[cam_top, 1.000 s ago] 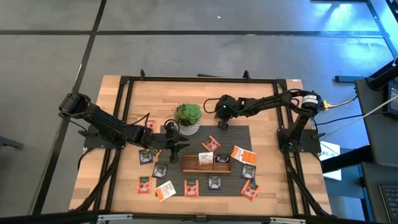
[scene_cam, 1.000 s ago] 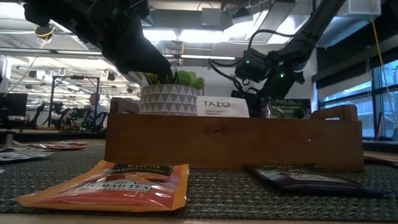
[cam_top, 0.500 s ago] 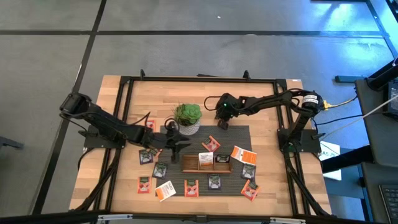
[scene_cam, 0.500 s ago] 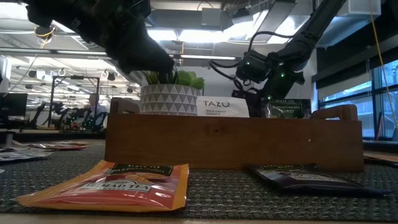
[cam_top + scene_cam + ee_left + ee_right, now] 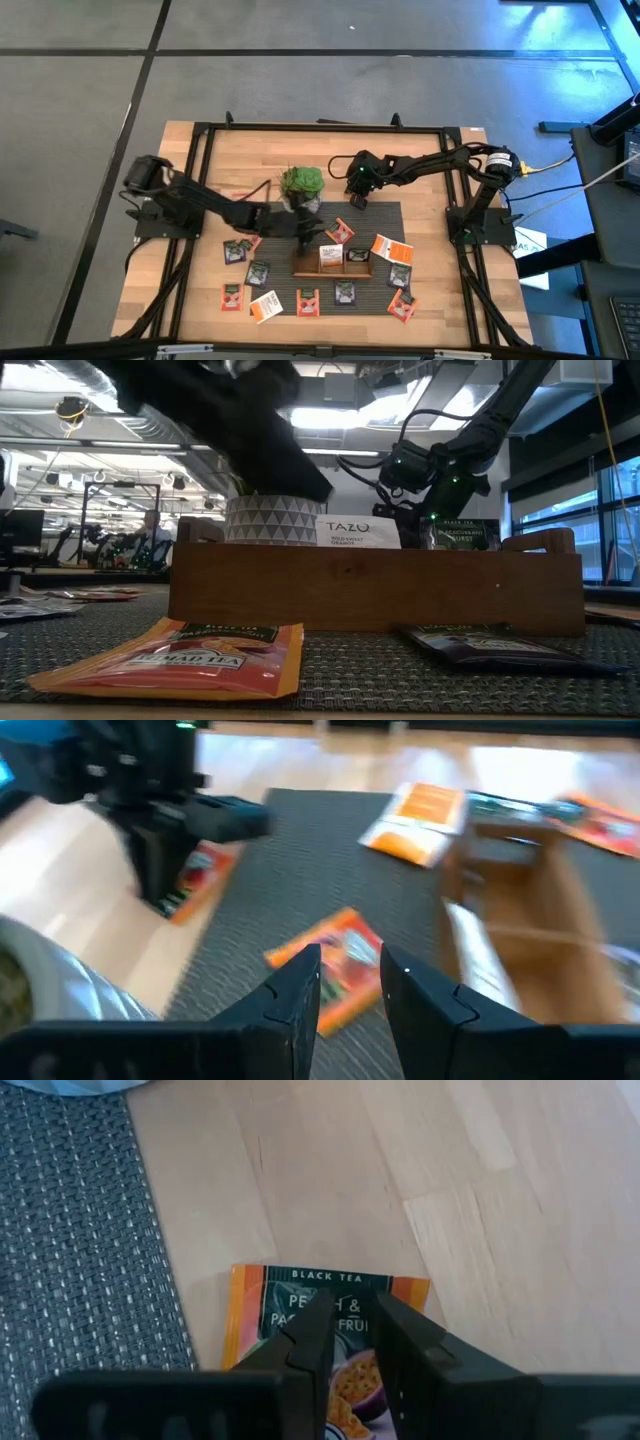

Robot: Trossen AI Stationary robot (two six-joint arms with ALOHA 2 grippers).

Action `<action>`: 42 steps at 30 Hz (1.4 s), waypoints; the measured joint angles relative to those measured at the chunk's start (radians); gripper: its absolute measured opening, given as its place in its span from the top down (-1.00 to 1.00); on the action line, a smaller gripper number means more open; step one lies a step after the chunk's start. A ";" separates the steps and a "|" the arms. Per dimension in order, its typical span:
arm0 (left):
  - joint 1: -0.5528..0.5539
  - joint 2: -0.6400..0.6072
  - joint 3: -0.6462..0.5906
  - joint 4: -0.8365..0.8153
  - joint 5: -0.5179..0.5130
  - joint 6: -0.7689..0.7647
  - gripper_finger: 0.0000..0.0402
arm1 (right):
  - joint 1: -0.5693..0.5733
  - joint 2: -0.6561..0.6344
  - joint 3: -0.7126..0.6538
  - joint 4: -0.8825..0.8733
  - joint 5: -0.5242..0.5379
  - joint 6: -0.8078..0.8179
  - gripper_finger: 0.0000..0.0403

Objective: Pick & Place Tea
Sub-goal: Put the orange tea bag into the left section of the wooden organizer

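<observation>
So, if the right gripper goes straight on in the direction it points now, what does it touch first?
Most likely the orange black-tea sachet on the bare wood table. The right gripper points down at it from close above, with nothing between them. Whether it already touches is unclear.

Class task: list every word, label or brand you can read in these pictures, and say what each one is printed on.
"TAZO": white sachet standing in the wooden tray, low view; the smaller line under it is too small to read.
"BLACK TEA": orange-edged sachet on the bare wood below the right gripper, right wrist view.
Dark sachet in the tray: print too small.
Orange-red sachet in front: print blurred.
</observation>
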 joint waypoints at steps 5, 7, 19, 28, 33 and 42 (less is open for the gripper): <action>0.064 0.121 0.113 0.004 -0.019 -0.003 0.47 | 0.000 0.000 0.000 -0.003 0.000 0.006 0.62; 0.084 0.165 0.161 -0.003 -0.024 0.030 0.47 | 0.000 0.000 0.000 -0.004 0.000 0.006 0.62; 0.077 0.279 0.455 -0.287 -0.135 0.155 0.47 | 0.000 0.000 0.000 -0.008 0.000 0.007 0.62; 0.063 0.264 0.477 -0.401 -0.130 0.091 0.49 | 0.000 -0.001 0.000 -0.015 -0.001 0.004 0.62; 0.071 0.281 0.477 -0.320 -0.131 0.125 0.48 | 0.000 -0.002 0.000 -0.022 -0.002 0.016 0.62; 0.107 0.324 0.570 -0.377 -0.089 0.235 0.50 | -0.001 -0.002 0.000 -0.022 -0.002 0.031 0.62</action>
